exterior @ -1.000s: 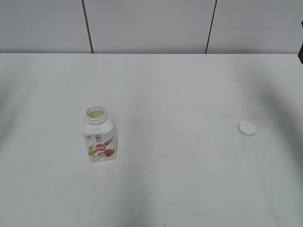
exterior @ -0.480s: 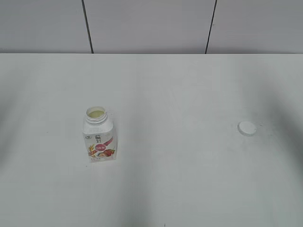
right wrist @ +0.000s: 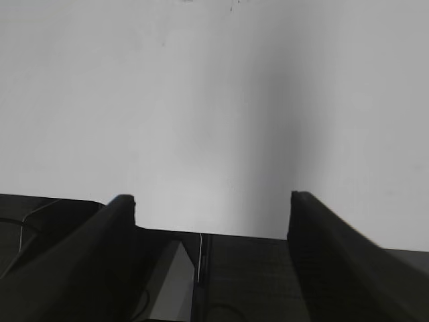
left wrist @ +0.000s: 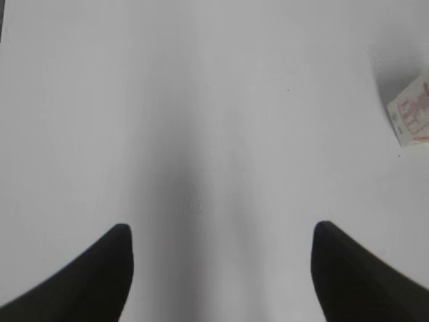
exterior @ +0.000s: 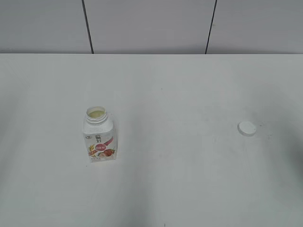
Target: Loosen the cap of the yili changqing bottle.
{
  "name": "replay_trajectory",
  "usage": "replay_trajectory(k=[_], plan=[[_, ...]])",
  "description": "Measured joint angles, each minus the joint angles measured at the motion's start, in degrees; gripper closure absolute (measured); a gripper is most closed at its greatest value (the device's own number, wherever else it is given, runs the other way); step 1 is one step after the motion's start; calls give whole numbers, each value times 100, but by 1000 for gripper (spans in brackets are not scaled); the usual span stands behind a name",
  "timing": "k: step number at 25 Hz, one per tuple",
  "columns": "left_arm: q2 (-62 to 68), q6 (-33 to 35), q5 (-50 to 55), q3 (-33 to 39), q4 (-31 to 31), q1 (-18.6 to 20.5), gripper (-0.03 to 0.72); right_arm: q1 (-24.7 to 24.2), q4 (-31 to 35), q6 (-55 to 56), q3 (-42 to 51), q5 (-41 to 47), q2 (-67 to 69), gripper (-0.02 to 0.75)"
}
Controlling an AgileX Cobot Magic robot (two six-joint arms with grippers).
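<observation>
On the left half of the white table point(exterior: 156, 85), toward the front, stands the yili changqing bottle point(exterior: 99, 136), a small squat white plastic bottle with a pink-red strawberry label. It is upright, its wide neck open, showing pale contents inside. The cap point(exterior: 246, 128), a small round white plastic screw cap, lies flat well apart on the right side of the table, so the loosening looks already done.

The bottle seems light and thin-walled, likely to dent under a hard squeeze and to tip easily; with the neck open, a spill is the risk. A hold across the squarish body below the shoulders would be steadiest. The cap is low and probably slick, best pinched across its sides.

The left gripper point(left wrist: 221, 231) hovers over bare table with its dark fingers spread wide and nothing between them; a corner of the bottle's label shows at the right edge of that view. The right gripper point(right wrist: 211, 198) is likewise spread apart and empty, over the table's near edge, though that view is dim.
</observation>
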Motion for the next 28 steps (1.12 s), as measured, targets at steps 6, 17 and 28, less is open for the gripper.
replay_trajectory(k=[6,17,28], plan=[[-1215,-65,567,225,-162,0,183,0,0,-5,695,-213,-1318,183],[-2582,-99,882,543,-380,0,183,0,-17,-5,1553,-125,-2815,183],[-3344,-99,661,977,-420,0,185,0,-17,-5,1942,-73,-4047,234]])
